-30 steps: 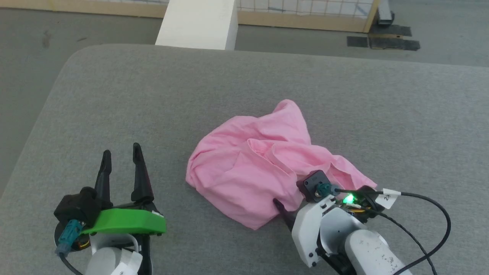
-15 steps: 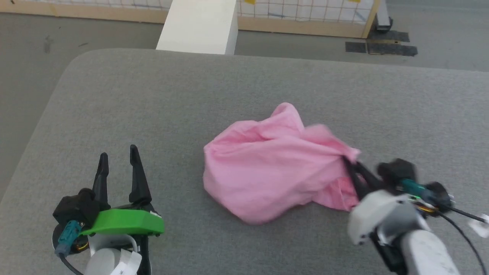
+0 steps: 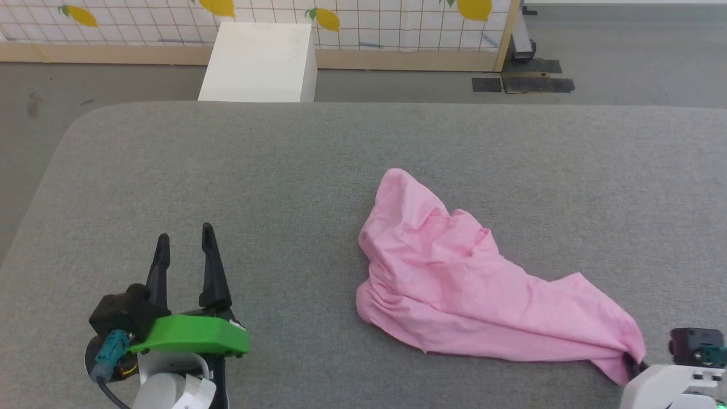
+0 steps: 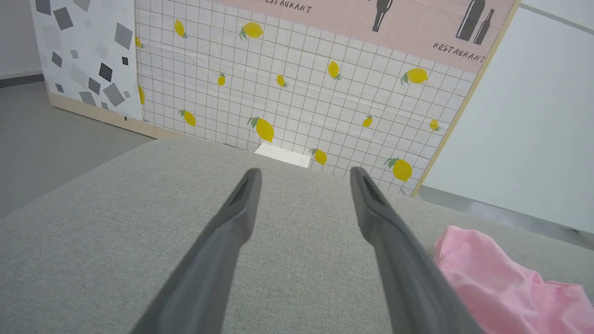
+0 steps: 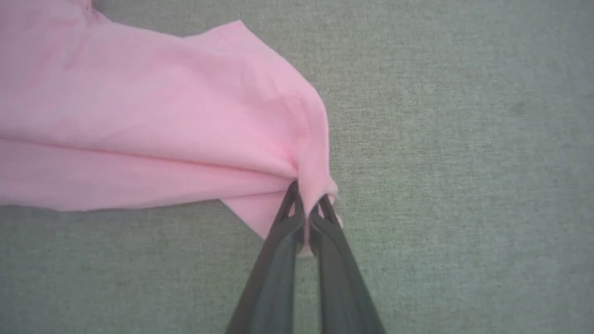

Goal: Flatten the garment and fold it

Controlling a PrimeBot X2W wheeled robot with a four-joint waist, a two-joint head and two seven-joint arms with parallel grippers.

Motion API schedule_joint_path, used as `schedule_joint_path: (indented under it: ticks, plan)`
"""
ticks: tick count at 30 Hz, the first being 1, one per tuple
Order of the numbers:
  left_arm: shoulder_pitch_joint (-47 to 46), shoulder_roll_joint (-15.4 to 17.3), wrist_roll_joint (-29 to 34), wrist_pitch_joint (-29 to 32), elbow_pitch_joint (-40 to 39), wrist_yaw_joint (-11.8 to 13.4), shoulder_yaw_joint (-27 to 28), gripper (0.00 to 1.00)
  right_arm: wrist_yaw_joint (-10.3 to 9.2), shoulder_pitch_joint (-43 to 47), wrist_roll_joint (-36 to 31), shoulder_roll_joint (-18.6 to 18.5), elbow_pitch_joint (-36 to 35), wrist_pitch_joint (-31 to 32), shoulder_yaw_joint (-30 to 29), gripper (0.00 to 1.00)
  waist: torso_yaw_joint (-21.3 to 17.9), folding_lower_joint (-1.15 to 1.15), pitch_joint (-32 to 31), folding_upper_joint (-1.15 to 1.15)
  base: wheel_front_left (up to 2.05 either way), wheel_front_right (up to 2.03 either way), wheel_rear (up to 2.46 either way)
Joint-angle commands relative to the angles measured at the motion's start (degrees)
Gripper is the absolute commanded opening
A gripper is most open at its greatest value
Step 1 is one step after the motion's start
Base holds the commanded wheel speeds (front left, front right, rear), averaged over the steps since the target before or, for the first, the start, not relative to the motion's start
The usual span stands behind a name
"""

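The light-pink garment [image 3: 466, 287] lies bunched and stretched out toward the lower right on the grey padded table [image 3: 284, 170]. My right gripper [image 3: 631, 363] at the lower right corner is shut on the garment's stitched corner; the right wrist view shows the fabric [image 5: 162, 125] pinched between the dark fingers [image 5: 278, 250] of that gripper [image 5: 307, 200]. My left gripper [image 3: 184, 244] rests open at the lower left, well clear of the cloth, with nothing between its fingers [image 4: 232, 222]. The left wrist view catches the garment's edge [image 4: 501, 283] at its right.
A white box [image 3: 258, 62] stands on the floor beyond the table's far edge, in front of a lemon-patterned tiled panel [image 3: 369, 14]. Dark mats [image 3: 522, 84] lie on the floor at the back right. The table's far left corner curves away well beyond my left arm.
My right gripper has dragged the garment's corner to the right and toward me, stretching the heap out long. The head camera has tilted up. The left gripper has stayed put.
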Motion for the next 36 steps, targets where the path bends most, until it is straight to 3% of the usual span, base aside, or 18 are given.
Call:
schedule_joint_path:
  ticks: [1, 4, 11, 17, 23, 36]
  plan:
    - [0.72, -0.13, 1.04, -0.27, 0.20, -0.29, 0.00, 1.00, -0.10, -0.44, 0.33, -0.06, -0.92, -0.30, -0.82, 1.00, -0.34, 0.00, -0.20, 0.00, 0.00, 0.00, 0.00]
    - [0.89, -0.14, 1.16, -0.27, 0.46, -0.46, 0.00, 1.00, -0.10, -1.27, 0.06, -0.05, -2.68, -2.73, -1.22, 1.00, -0.60, 0.00, -0.53, 0.00, 0.00, 0.00, 0.00]
    - [1.20, -0.14, 1.21, -0.27, 1.11, -0.72, -0.33, 1.00, -0.10, -3.55, -1.54, -0.05, -8.32, -18.48, 3.59, 1.00, -0.52, 0.00, -1.38, 0.00, 0.00, 0.00, 0.00]
    - [1.27, -0.14, 1.08, -0.27, 1.24, -0.64, -0.63, 1.00, -0.10, -6.46, -1.97, -0.05, -5.97, -23.15, 9.93, 1.00, -0.36, 0.00, -1.57, 0.00, 0.00, 0.00, 0.00]
    - [0.33, -0.14, 0.80, -0.27, 1.32, -0.78, -1.55, 1.00, -0.10, -12.81, -3.21, -0.05, 3.20, -16.07, 15.69, 1.00, 0.85, 0.00, -0.44, 0.00, 0.00, 0.00, 0.00]
    - [-2.55, -0.14, 0.00, -0.27, 0.65, -0.36, -2.43, 1.00, -0.10, -27.39, -2.43, -1.05, 19.85, 8.92, 22.63, 1.00, 4.86, 0.00, 4.88, 0.00, 0.00, 0.00, 0.00]
